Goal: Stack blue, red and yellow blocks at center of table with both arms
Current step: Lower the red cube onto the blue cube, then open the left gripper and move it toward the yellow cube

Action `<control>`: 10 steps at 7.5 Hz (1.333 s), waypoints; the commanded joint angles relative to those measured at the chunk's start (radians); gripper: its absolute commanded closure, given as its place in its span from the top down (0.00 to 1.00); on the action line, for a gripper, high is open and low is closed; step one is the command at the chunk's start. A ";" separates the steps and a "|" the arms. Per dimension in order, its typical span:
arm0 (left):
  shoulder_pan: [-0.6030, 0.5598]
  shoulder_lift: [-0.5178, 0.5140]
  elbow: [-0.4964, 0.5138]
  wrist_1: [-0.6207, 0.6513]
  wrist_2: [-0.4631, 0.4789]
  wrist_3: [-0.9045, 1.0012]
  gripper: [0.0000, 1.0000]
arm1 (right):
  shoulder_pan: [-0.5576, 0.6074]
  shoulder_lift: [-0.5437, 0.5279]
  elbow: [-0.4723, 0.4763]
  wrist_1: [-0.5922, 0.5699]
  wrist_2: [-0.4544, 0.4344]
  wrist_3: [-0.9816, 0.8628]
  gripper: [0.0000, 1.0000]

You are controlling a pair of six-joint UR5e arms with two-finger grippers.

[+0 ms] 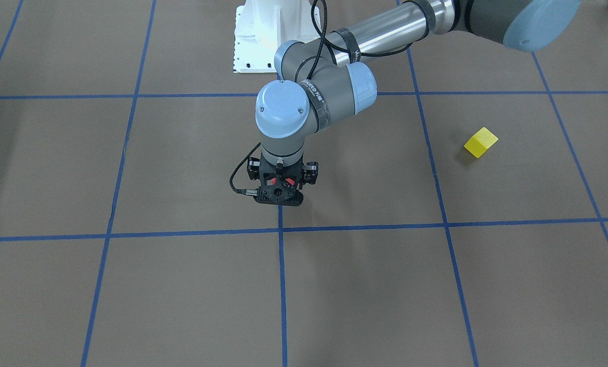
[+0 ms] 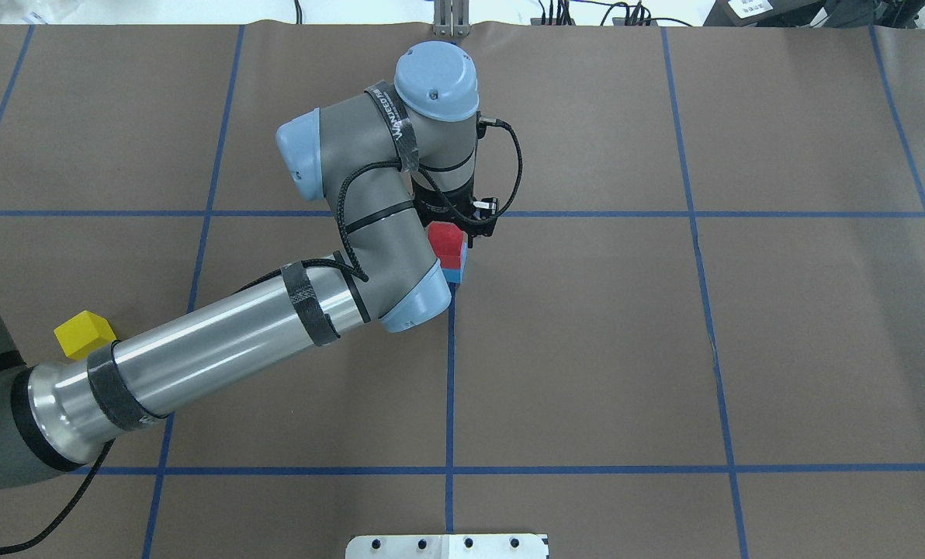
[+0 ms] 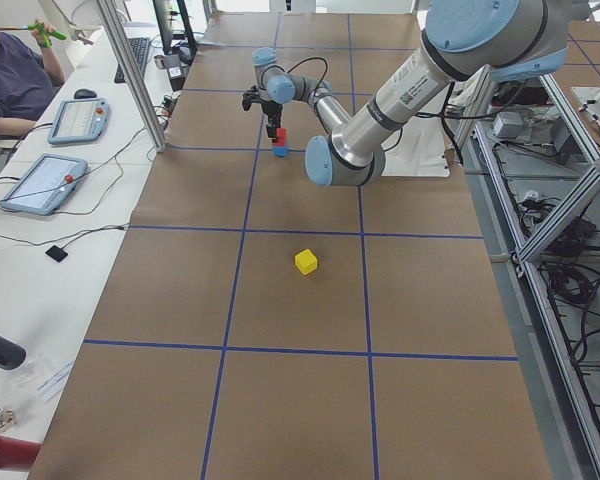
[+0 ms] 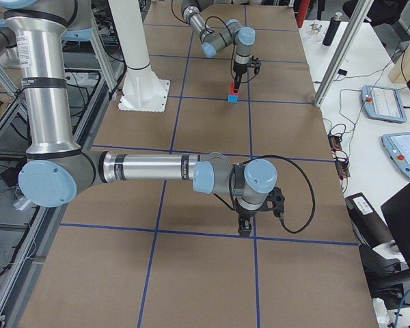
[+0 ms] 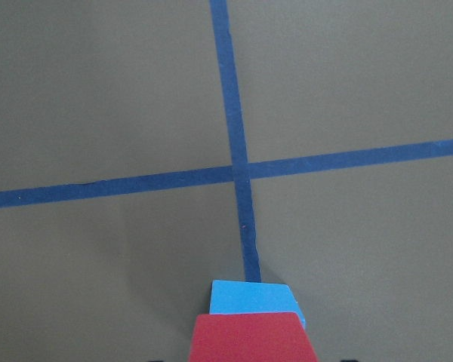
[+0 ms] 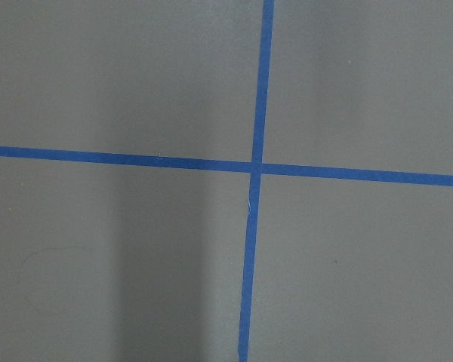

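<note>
Overhead exterior view puts the yellow block (image 2: 84, 334) well out on the robot's left of the table (image 2: 742, 349), nearer the left gripper (image 1: 282, 183), which straddles the red block (image 2: 445, 237) atop the blue block (image 2: 455, 274); clamped or loosened, I cannot tell.

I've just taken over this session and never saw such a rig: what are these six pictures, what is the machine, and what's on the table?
It is a robot with two jointed grey-and-silver arms, each ending in a black two-finger hand. Two pictures look down on the brown taped table, one from behind the robot, one facing it; two look along it from its ends; two come from the wrists. At the centre a small red cube sits on a sky-blue cube. The left hand is down around the red cube; whether it grips it I cannot tell. A small yellow cube lies apart, alone. The right hand points down at bare table, away from the stack.
</note>
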 commanded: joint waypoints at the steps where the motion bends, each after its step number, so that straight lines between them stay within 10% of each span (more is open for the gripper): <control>1: 0.000 -0.002 -0.004 -0.019 0.001 -0.032 0.99 | 0.000 0.000 0.000 0.000 0.000 0.000 0.99; 4: -0.061 0.075 -0.232 0.127 -0.008 -0.003 0.99 | 0.000 0.003 -0.001 0.000 0.000 0.000 0.99; 6: -0.121 0.389 -0.611 0.203 -0.007 0.149 1.00 | 0.000 0.008 -0.001 0.000 0.000 0.000 0.99; 10: -0.209 0.951 -1.005 0.179 -0.005 0.244 1.00 | 0.000 0.008 0.000 0.002 -0.003 0.000 0.99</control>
